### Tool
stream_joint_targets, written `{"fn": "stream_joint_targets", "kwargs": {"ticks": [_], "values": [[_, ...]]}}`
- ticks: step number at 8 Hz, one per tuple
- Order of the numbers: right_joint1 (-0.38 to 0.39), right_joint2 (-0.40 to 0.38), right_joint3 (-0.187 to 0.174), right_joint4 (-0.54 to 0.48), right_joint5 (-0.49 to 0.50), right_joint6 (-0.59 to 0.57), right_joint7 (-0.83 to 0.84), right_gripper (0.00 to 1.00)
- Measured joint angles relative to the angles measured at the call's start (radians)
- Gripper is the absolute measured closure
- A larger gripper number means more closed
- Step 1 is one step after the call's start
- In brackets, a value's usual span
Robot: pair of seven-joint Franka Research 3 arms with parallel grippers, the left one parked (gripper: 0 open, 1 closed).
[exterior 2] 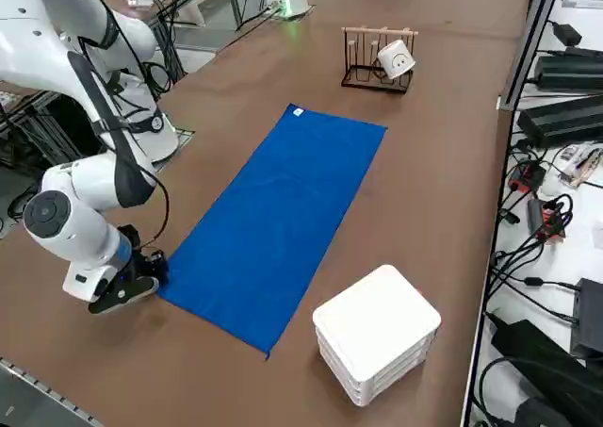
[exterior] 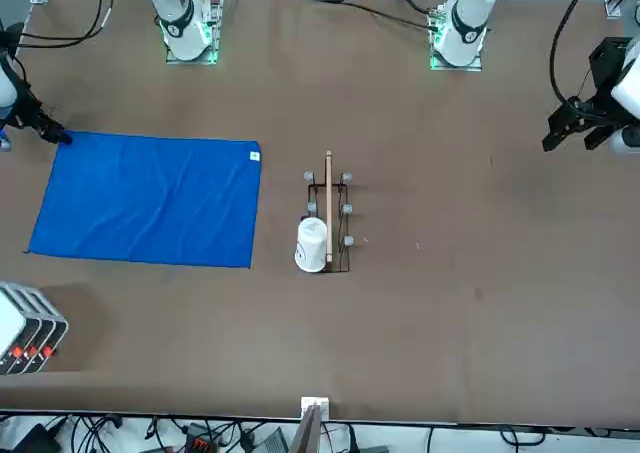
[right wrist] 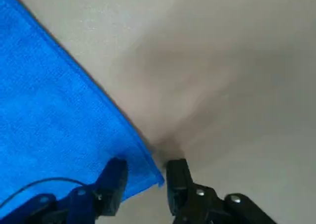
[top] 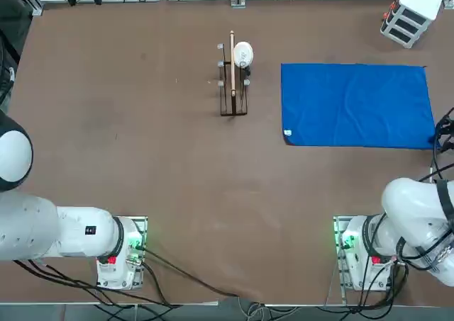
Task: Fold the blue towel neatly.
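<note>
We saw the blue towel [top: 357,105] lying flat on the brown surface [top: 142,158], spread as one long rectangle with light wrinkles. Soft woven cloth, fine ribbed texture in the wrist view, stitched hem along the edge. Small white tag [top: 287,132] sat at its near left corner in the top view. The towel was on the right half of the surface, right of a thin dark wire rack [top: 233,87] with a wooden rod and a white cup [top: 242,53] tipped on it. A white boxy stack [exterior 2: 376,333] with rounded corners stood off the towel's far right corner, apart from it.

The right tool [right wrist: 144,177] was down at the towel's near right corner, at surface level. Its two black fingers [right wrist: 112,180] straddled the corner tip, narrow gap, one finger over the cloth and one over bare surface. They had not pinched the cloth yet.
</note>
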Motion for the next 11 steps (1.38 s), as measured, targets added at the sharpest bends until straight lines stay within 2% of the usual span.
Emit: {"fn": "stream_joint_targets", "kwargs": {"ticks": [2, 3, 5, 7, 9, 11], "values": [[0.000, -0.003, 0.000, 0.004, 0.000, -0.001, -0.002, 0.93], [0.001, -0.004, 0.001, 0.005, 0.000, -0.008, -0.003, 0.98], [0.011, -0.021, 0.006, 0.023, -0.002, -0.074, -0.022, 0.98], [0.064, -0.091, 0.012, 0.046, -0.007, -0.228, -0.044, 0.98], [0.168, -0.179, 0.016, 0.048, -0.010, -0.370, -0.053, 0.98], [0.317, -0.244, 0.020, 0.048, -0.013, -0.469, -0.055, 0.98]]}}
